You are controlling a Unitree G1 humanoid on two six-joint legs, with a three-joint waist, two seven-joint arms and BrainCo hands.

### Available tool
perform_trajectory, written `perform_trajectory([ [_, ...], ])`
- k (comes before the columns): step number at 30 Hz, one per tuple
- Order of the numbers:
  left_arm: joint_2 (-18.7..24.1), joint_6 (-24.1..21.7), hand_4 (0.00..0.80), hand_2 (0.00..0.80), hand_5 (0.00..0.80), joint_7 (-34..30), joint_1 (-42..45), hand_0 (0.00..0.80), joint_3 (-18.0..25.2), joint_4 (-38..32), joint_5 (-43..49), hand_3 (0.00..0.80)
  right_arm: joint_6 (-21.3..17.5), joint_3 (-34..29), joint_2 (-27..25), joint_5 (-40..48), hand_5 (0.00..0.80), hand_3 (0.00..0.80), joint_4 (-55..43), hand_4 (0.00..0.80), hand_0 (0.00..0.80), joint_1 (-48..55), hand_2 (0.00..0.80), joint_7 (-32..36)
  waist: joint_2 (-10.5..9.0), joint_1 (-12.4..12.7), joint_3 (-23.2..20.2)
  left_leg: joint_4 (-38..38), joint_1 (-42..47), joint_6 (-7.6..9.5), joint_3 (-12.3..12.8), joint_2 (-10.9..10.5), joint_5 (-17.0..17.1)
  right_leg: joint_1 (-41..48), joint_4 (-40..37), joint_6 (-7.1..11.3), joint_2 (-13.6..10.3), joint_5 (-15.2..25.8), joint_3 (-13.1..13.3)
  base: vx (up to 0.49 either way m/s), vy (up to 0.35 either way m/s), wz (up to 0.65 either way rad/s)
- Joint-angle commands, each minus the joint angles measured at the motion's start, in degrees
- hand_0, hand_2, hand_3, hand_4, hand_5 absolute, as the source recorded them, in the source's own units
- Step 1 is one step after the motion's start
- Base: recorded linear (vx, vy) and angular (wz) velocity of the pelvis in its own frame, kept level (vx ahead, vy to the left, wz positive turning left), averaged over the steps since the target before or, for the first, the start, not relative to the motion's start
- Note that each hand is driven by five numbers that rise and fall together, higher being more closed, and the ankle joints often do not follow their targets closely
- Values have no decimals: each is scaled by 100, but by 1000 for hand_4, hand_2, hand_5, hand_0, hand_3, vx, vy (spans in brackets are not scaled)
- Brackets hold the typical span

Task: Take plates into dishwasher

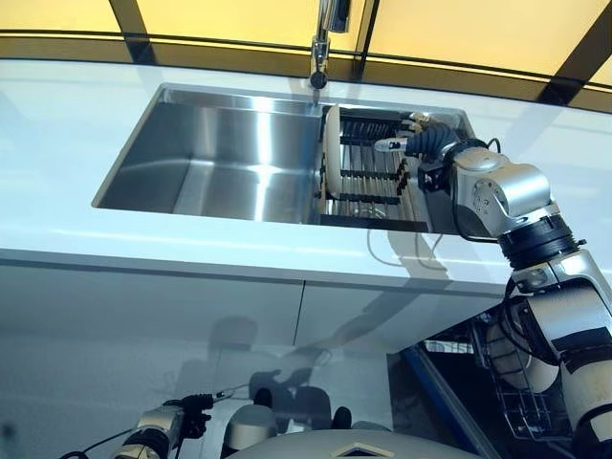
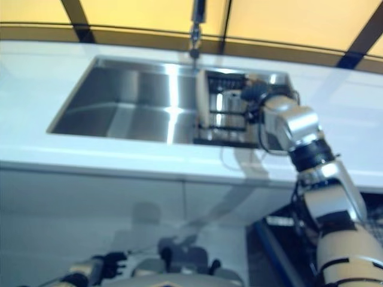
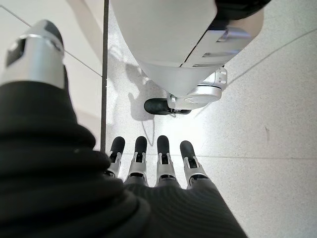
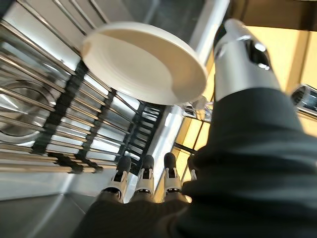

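The left hand (image 3: 148, 163) hangs low beside the cabinet, fingers straight and empty. In the steel sink (image 1: 220, 158), one white plate (image 1: 332, 153) stands on edge in the drying rack (image 1: 368, 172), with the right hand (image 1: 421, 139) just beside it, fingers extended, not yet gripping. The pick-up appears under way; next it must pinch the rim. The dishwasher basket (image 1: 521, 392) waits lower right.

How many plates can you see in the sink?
1: a round white plate stands on edge in the black wire rack inside the steel sink, beside the right hand. Others may hide behind it.
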Motion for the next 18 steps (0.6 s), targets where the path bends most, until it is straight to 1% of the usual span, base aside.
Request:
perform_trajectory([
  [1, 170, 76, 0, 0, 0, -34, -343, 0, -224, 140, -227, 0, -137, 288, -94, 125, 0, 0, 297, 0, 0, -811, 0, 1, -89, 161, -106, -6, 101, 71, 45, -2, -308, -29, 249, 416, -447, 52, -62, 0, 0, 0],
  [6, 172, 140, 0, 0, 0, -11, -367, 0, -259, 109, -255, 0, -123, 301, 14, 416, 0, 0, 361, 0, 0, -809, 0, -73, -88, 163, -85, -6, 90, 76, 52, -7, -300, -46, 257, 423, -455, 59, -56, 0, 0, 0],
  [18, 138, 218, 0, 0, 0, 67, -439, 0, -292, 19, -320, 0, -186, 348, 363, 628, 0, 0, 203, 0, 0, -644, 0, -194, -74, 188, -55, -6, 78, 93, 35, -19, -287, -72, 304, 445, -482, 50, -45, 0, 0, 0],
])
